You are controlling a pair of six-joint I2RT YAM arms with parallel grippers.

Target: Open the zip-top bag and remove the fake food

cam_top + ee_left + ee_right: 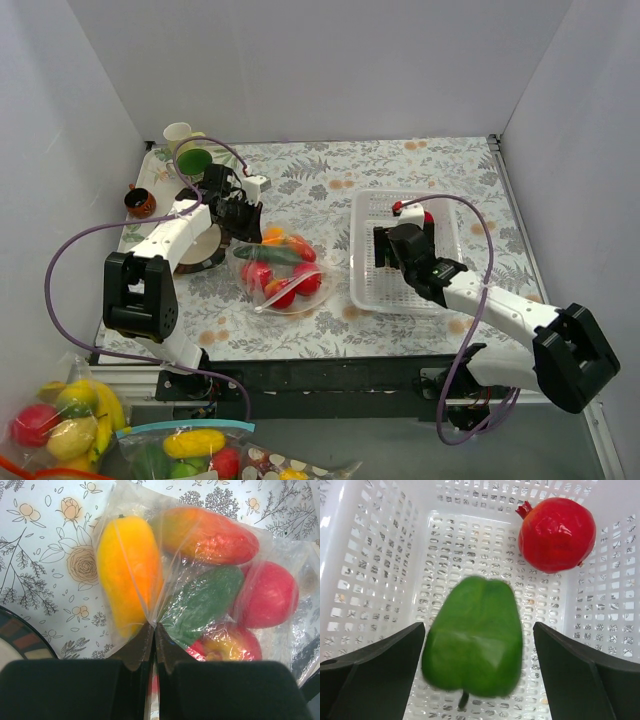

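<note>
The zip-top bag (283,272) lies on the floral table left of the white basket (405,300). It holds the fake food (280,262): red, green and orange pieces. My left gripper (243,225) is shut on a fold of the bag's clear plastic (125,500); its tips (154,627) pinch the film between a yellow-orange piece (127,570) and a green one (202,602). My right gripper (395,245) is open over the basket (380,555). A blurred green pepper (475,637) shows between the jaws, touching neither. A red pomegranate (556,534) lies in the basket.
A striped plate (205,250) lies under the left arm, with a green cup (192,158), a white cup (178,132) and a small brown pot (139,202) at the back left. Other fruit bags, one with a teal zip strip (190,445), lie below the table's front edge.
</note>
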